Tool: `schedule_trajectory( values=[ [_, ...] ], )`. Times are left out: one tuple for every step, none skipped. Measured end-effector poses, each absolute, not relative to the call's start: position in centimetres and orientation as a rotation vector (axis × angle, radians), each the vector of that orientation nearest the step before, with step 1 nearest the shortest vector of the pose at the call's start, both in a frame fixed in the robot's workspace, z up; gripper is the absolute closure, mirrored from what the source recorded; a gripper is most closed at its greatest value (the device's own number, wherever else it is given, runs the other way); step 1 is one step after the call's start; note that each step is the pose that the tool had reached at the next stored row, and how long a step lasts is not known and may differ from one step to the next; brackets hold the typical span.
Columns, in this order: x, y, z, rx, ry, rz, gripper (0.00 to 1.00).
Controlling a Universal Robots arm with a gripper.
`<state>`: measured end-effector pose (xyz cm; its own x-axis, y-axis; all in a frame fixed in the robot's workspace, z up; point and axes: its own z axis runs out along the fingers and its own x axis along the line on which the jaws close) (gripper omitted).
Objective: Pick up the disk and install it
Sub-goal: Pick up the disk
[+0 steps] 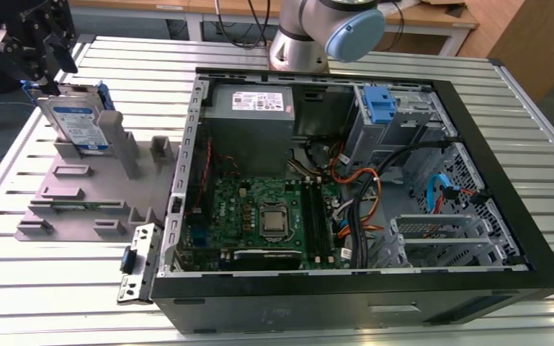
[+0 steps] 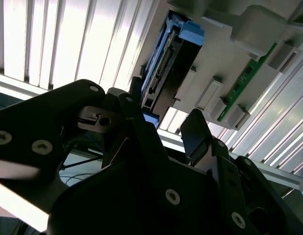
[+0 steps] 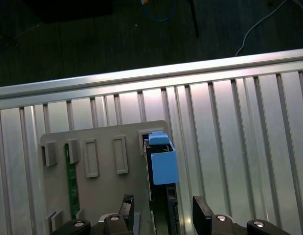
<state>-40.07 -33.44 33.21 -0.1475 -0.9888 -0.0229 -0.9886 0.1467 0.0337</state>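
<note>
The tool (image 3: 162, 200), spread open, points down just above the upright disk (image 3: 163, 166) in its grey holder (image 3: 102, 137).

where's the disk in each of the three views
Exterior view: the disk stands upright in the grey fixture, at the exterior view's left, outside the computer case.
First wrist view: the disk is seen edge-on, blue rail facing the camera, standing in the grey fixture.
Second wrist view: the disk is edge-on, blue rails showing, standing in the grey fixture.
Shared landmark: the grey fixture.
</note>
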Motion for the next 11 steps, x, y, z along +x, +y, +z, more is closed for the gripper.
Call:
schedule_trajectory(
  values=[
    [-40.1, -33.4, 33.2, 2.048, -2.375, -0.063, 0.41],
    [-40.1, -33.4, 33.1, 2.048, -2.376, -0.063, 0.41],
    [-40.1, -33.4, 33.1, 2.048, -2.376, -0.063, 0.41],
    [-40.1, -33.4, 33.0, 2.048, -2.375, -0.064, 0.41],
    [-40.1, -33.4, 32.9, 2.048, -2.375, -0.064, 0.41],
    [-40.1, -33.4, 32.8, 2.048, -2.375, -0.064, 0.41],
    [-40.1, -33.4, 32.7, 2.048, -2.375, -0.064, 0.41],
    [-40.1, -33.4, 32.6, 2.048, -2.375, -0.064, 0.41],
    [-40.1, -33.4, 32.4, 2.048, -2.375, -0.064, 0.41],
    [-40.1, -33.4, 32.3, 2.048, -2.375, -0.064, 0.41],
    [-40.1, -33.4, 32.1, 2.049, -2.375, -0.064, 0.41]
  ],
)
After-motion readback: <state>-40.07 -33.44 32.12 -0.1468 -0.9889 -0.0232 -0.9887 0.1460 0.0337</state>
